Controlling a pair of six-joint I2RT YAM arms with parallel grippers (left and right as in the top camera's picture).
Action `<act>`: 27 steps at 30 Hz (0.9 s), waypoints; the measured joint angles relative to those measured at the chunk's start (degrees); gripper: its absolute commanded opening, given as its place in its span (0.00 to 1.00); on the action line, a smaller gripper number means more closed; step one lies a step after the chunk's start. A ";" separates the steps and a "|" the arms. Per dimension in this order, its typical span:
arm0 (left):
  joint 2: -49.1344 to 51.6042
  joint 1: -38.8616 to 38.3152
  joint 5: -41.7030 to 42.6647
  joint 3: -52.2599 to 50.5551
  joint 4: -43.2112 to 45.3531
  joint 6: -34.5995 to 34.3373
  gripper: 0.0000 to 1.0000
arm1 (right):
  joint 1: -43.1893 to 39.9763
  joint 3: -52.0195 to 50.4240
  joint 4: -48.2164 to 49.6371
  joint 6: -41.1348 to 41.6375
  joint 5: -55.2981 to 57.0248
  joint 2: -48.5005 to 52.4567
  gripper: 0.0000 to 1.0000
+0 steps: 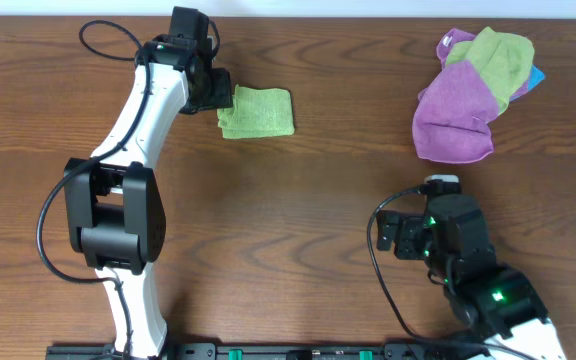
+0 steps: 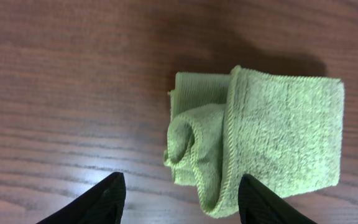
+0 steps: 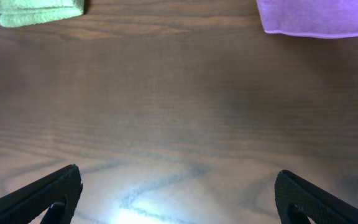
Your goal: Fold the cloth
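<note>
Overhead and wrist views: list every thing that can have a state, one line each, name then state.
cloth: folded into a small pad, flat on the table, one edge bunched
left hand: open, over the cloth's bunched edge
right hand: open, above the table, holding nothing
purple cloth: crumpled, heaped with the dull green cloth
dull green cloth: crumpled, lying on the purple cloth

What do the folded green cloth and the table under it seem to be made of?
The cloth: likely terry or microfibre, matte; a fuzzy pile and a stitched hem show in the left wrist view. The table: wood or wood-look laminate, dark brown, with grain lines and a slight sheen; I cannot tell which.
</note>
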 measured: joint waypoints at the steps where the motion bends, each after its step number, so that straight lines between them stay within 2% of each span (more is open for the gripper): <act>1: 0.00 0.00 -0.02 0.00 0.42 0.00 0.61 | 0.00 -0.39 0.90 0.02 0.04 0.50 0.99; 10: 1.44 0.94 1.27 0.00 2.12 -0.02 0.65 | 0.00 -0.70 2.75 0.04 2.56 5.38 0.99; 17: 7.02 4.74 11.47 0.00 4.48 -0.22 0.70 | 0.00 -0.70 2.75 0.04 2.89 6.49 0.99; 27: 7.82 10.45 26.43 0.00 5.62 -0.39 0.87 | 0.00 -0.70 2.75 0.04 2.91 6.49 0.99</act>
